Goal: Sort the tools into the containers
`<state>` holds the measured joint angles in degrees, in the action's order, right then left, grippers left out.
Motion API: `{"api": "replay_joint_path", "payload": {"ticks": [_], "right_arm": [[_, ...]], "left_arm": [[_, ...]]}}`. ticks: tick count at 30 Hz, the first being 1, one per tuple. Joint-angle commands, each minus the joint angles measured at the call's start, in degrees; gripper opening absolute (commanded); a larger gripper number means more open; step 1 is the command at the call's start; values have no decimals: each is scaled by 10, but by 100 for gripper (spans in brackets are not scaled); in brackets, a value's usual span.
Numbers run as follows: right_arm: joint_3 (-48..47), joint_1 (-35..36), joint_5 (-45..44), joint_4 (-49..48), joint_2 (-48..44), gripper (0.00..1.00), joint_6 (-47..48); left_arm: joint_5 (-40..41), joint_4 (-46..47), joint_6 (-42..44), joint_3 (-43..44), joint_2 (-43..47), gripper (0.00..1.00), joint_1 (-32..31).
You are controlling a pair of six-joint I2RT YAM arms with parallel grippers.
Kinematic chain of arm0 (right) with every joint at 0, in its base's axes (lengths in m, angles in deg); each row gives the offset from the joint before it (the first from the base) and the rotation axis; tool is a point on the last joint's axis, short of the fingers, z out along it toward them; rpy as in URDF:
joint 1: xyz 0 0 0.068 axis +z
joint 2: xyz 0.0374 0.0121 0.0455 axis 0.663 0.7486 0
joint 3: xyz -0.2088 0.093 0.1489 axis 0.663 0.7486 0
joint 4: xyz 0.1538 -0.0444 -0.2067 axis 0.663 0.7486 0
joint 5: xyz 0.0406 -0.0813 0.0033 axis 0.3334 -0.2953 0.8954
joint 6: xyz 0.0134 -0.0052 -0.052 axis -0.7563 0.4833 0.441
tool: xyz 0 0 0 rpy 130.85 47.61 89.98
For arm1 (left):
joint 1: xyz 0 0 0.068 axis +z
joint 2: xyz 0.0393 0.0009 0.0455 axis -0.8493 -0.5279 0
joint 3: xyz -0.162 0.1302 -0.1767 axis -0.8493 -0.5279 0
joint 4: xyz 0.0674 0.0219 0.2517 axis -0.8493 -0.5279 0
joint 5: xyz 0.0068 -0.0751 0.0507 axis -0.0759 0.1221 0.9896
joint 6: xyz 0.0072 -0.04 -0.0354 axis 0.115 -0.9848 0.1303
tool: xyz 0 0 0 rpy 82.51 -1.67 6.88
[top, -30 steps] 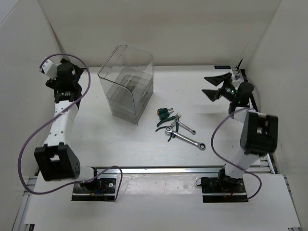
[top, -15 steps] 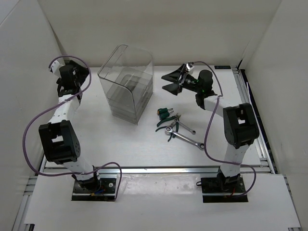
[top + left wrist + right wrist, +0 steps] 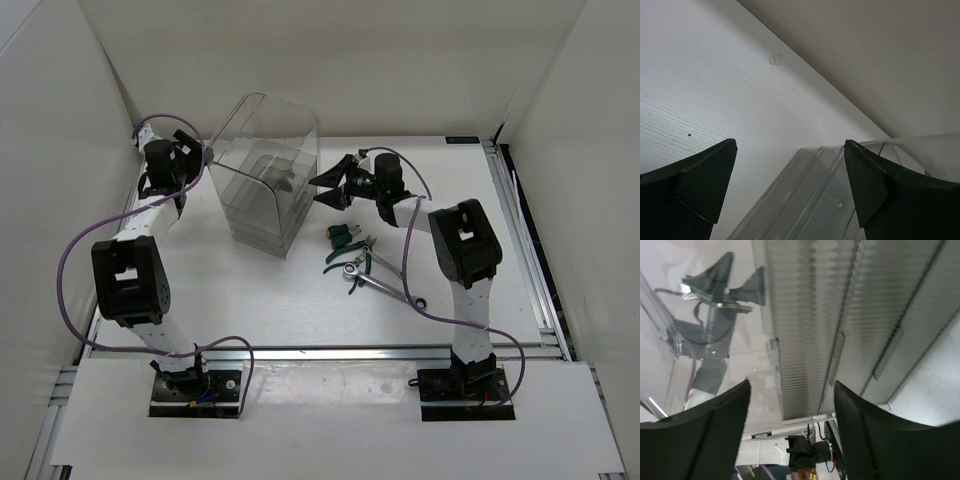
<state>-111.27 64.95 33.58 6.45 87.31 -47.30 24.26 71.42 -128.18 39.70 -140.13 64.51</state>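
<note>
The clear cabinet with its stacked drawers stands at the back left of centre. The tools lie to its right: two green screwdrivers, pliers with dark green handles, and two silver wrenches. My left gripper is open and empty at the cabinet's upper left edge; the left wrist view shows its jaws apart over the clear shell. My right gripper is open and empty, close to the cabinet's right side; the right wrist view faces the drawers.
White walls enclose the white table on the left, back and right. A metal rail runs along the near edge by the arm bases. Purple cables loop from both arms.
Both arms have swung inward to the cabinet. The left gripper moved right to its upper left edge. The right gripper moved left from the back right to its right side. The tools have not moved.
</note>
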Motion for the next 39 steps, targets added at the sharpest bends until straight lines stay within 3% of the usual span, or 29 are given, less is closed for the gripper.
{"api": "replay_joint_path", "payload": {"ticks": [1, 6, 18, 29, 32, 35, 39], "right_arm": [[-32, 3, -17, -66, 10, 68, -29], [-33, 15, -31, -120, 37, 51, -68], [-79, 33, -34, -124, 70, 41, -75], [-93, 39, -34, -171, 81, 11, -110], [-87, 37, -35, -182, 77, 0, -115], [-69, 35, -42, -184, 67, 0, -113], [-40, 30, -43, -193, 44, 0, -113]], "left_arm": [[-32, -3, 12, 19, -7, 99, -7], [-46, -16, 17, 36, -26, 99, -7], [-105, -15, 9, 68, -67, 99, -7], [-137, -14, 5, 55, -65, 99, -11], [-121, -30, 20, 61, -56, 99, -7], [-90, -97, 41, 80, -44, 98, 0], [23, -154, 56, 106, 14, 96, 21]]}}
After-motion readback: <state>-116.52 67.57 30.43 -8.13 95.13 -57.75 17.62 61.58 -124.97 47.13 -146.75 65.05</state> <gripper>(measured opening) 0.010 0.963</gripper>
